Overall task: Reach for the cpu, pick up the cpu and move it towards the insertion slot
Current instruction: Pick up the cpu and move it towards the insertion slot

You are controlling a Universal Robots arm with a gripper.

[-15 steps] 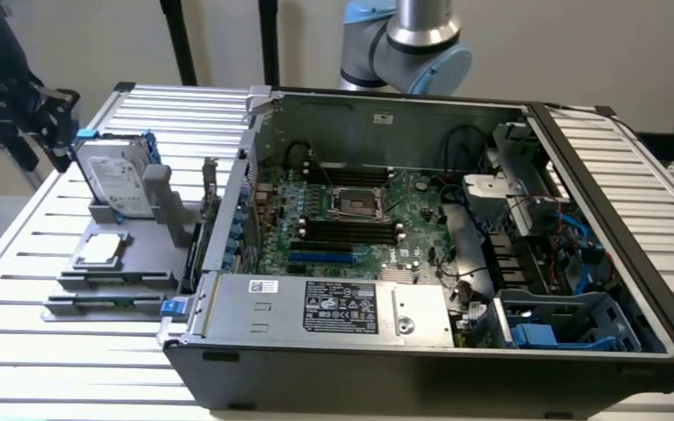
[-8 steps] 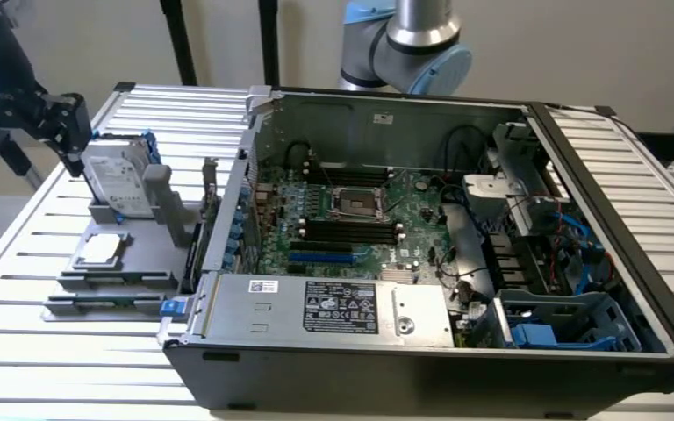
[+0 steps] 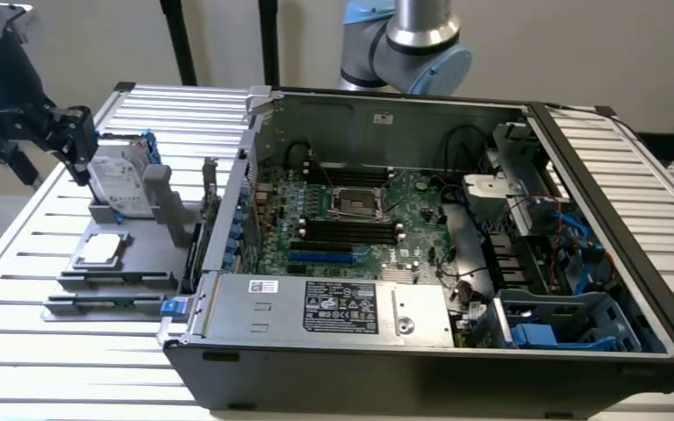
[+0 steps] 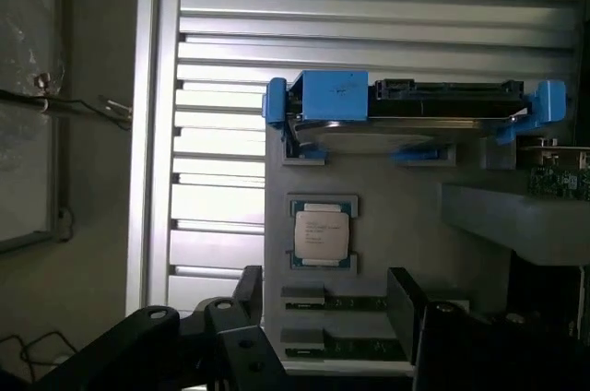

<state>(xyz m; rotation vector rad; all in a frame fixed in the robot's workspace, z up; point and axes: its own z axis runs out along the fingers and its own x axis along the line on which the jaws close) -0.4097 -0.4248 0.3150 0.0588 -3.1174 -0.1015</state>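
"So, what did the slatted surface (image 3: pixel 32 289) carry?"
"An open computer case (image 3: pixel 571 149) filling the exterior view's centre and right, with the insertion slot (image 3: pixel 354 200) mid-board."
"And the pincer (image 3: pixel 66 140) (image 4: pixel 324 280)?"
"Upper left, jaws wide apart, holding nothing. The cpu (image 3: pixel 99 250) (image 4: pixel 322 232) lay flat on a grey holder (image 3: pixel 126 282), lower left, untouched."

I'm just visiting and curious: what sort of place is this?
Probably a robotics lab bench for computer assembly: a robot arm by an open computer case on a slatted metal table, with a cpu laid out beside it.
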